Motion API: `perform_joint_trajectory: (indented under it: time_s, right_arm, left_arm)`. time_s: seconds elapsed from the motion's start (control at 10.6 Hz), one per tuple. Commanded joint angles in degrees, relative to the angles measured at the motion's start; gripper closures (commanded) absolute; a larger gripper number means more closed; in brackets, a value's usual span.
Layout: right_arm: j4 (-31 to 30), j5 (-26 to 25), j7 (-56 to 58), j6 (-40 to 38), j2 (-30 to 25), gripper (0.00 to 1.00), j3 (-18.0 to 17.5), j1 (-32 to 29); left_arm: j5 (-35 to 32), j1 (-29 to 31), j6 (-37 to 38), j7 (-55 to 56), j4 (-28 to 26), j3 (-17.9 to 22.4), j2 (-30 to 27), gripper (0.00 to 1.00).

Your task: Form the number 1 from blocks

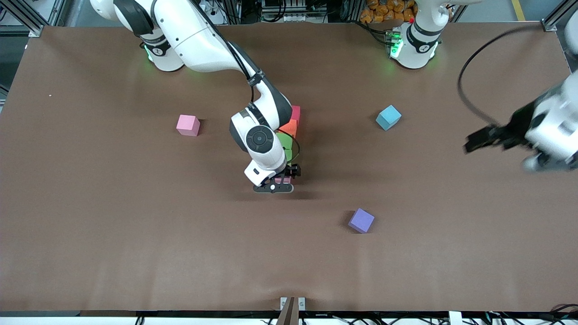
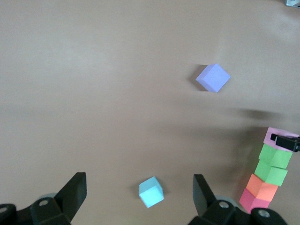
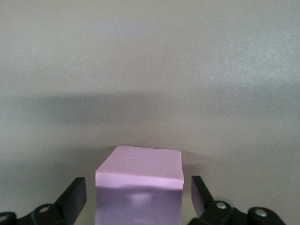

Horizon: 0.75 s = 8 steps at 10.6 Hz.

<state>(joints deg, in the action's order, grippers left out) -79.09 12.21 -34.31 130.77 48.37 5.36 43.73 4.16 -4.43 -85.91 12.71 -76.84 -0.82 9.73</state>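
I read the clock on the table as the front view shows it: 12 points to the robots' bases and 6 to the front camera.

The blocks make 1 line near the middle of the table. The crimson block (image 1: 296, 112) is at the 12 o'clock end. After it come the orange block (image 1: 289, 127), 2 green blocks (image 1: 284, 141) and, at the 6 o'clock end, the pink block (image 3: 139, 187). The long axis runs nearly from 12 to 6 and leans a little from 1 toward 7. In the left wrist view each block touches the next one, though the line is a bit uneven.

The right end effector (image 1: 274, 184) is low over the pink block. Its fingers (image 3: 75, 193) stand apart, 1 on each side of the block, and a narrow gap shows on both sides, so I judge that nothing is clamped. The block lies directly under and between them, centred, and it appears to rest on the table. The coming move turns on this relation: any closing or lifting acts on the 6 o'clock end of the line, and a side push could bend the line.

The left end effector (image 1: 473, 143) is moving fast over the left arm's end of the table, at about 3 o'clock from the light blue cube (image 1: 388, 117), with its fingers wide apart and empty. The right arm is clearly nearer to the line.

A loose pink cube (image 1: 188, 125) lies at 9 o'clock from the line, well apart. A purple cube (image 1: 361, 220) lies at about 5 o'clock.
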Motion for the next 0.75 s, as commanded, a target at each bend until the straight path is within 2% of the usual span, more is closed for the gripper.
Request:
perform_joint_trajectory:
  time_s: [0.0,0.09,0.28,0.47,0.57,0.66]
  right_arm:
    - [0.8,0.1,-1.8,-1.0,-2.8,0.00,0.4,-0.5]
    - [-0.3,0.0,-2.4,-2.3,-5.9,0.00,0.4,-1.7]
    - [-6.2,-0.2,-0.3,-3.8,-14.6,0.00,0.4,-6.8]
    - [-14.8,-1.8,13.5,-5.8,-22.6,0.00,0.4,-15.3]
    - [-17.5,-4.6,19.5,-6.7,-24.9,0.00,0.4,-20.4]
    - [-19.3,-9.9,23.6,-7.9,-26.7,0.00,0.3,-25.2]
  left_arm:
    - [-1.8,2.5,-0.2,-3.5,-7.3,-0.9,-7.5,0.00]
    - [-2.5,2.7,-0.2,-5.0,-9.4,-0.9,-9.6,0.00]
    - [-3.4,2.9,-4.5,-5.1,-18.0,-1.1,-15.4,0.00]
    - [-8.4,2.6,-4.5,-7.8,-18.3,-3.5,-15.7,0.00]
    - [-8.6,2.7,-4.4,-8.1,-18.3,-3.7,-15.7,0.00]
    - [-8.6,2.7,-4.4,-8.0,-18.1,-3.7,-15.6,0.00]
